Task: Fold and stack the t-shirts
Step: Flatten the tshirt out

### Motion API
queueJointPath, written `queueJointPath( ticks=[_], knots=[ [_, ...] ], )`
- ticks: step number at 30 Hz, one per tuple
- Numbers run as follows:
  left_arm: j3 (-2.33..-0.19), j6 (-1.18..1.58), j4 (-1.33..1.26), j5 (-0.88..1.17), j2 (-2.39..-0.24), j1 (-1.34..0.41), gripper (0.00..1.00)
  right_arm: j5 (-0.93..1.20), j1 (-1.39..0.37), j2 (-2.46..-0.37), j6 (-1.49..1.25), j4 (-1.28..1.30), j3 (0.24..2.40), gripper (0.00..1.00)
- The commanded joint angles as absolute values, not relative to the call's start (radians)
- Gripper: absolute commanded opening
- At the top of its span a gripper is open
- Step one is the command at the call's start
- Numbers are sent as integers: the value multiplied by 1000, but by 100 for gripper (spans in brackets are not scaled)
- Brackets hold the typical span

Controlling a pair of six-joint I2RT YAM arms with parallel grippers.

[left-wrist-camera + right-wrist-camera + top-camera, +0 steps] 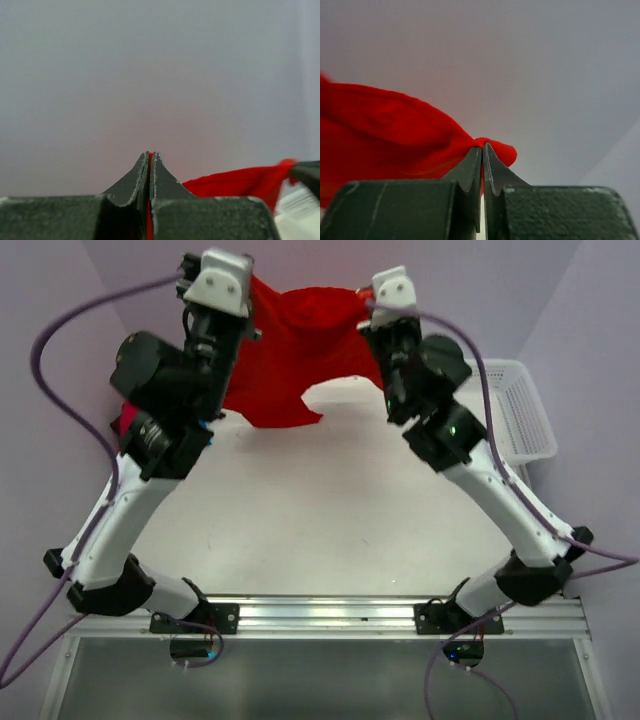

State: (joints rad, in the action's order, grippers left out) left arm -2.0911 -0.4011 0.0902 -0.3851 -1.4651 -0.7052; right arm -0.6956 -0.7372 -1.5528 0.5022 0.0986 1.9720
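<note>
Red t-shirt [285, 350] hung spread above far side of table [320, 520], top edge stretched between both arms, lower part draping toward tabletop. We noted left gripper [150, 155] clamped on one top corner, right gripper [482, 147] pinched tight on other. White mesh basket [520, 410] sat right, beyond right arm.

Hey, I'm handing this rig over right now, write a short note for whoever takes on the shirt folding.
Left gripper: shut on an edge of the red t-shirt.
Right gripper: shut on the shirt's other end.
Red t-shirt: held up, stretched between both arms over the far side of the table. The white basket sits at right.
Done: shirt picked up; no fold yet.
Left: lay it down, fold it, stack it. Other shirts are not clearly in view.
</note>
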Motion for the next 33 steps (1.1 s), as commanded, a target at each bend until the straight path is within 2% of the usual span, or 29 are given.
queueJointPath(
  ticks=[1,2,6,14,20,21,23,25,28,33],
  knots=[
    [-2050,-655,-139,-489,-1272,-926,0,-687,-1010,-1292,922,-395,1843,0],
    [-2036,-676,-141,-494,-1252,-1010,0,-661,-1107,-1257,972,-507,1769,0],
    [-2000,-748,-166,-515,-1229,-1086,0,-626,-1210,-1209,1166,-676,1684,0],
    [-1946,-904,-311,-618,-1236,-1149,0,-705,-1209,-1276,1292,-790,1733,0],
    [-1786,-1242,-772,-776,-1281,-1146,0,-866,-1102,-1371,1280,-782,1752,0],
    [-1772,-1252,-778,-778,-1284,-1144,0,-891,-1076,-1382,1247,-749,1752,0],
    [-1741,-1097,-670,-776,-1272,-1083,0,-951,-993,-1400,1111,-625,1711,0],
    [-1698,-923,-554,-764,-1247,-935,0,-979,-918,-1405,956,-520,1620,0],
    [-1422,-667,-508,-750,-1190,-765,0,-986,-798,-1416,682,-311,1522,0],
    [-1151,-454,-495,-741,-1173,-577,0,-962,-657,-1506,410,-132,1421,0]
  ],
)
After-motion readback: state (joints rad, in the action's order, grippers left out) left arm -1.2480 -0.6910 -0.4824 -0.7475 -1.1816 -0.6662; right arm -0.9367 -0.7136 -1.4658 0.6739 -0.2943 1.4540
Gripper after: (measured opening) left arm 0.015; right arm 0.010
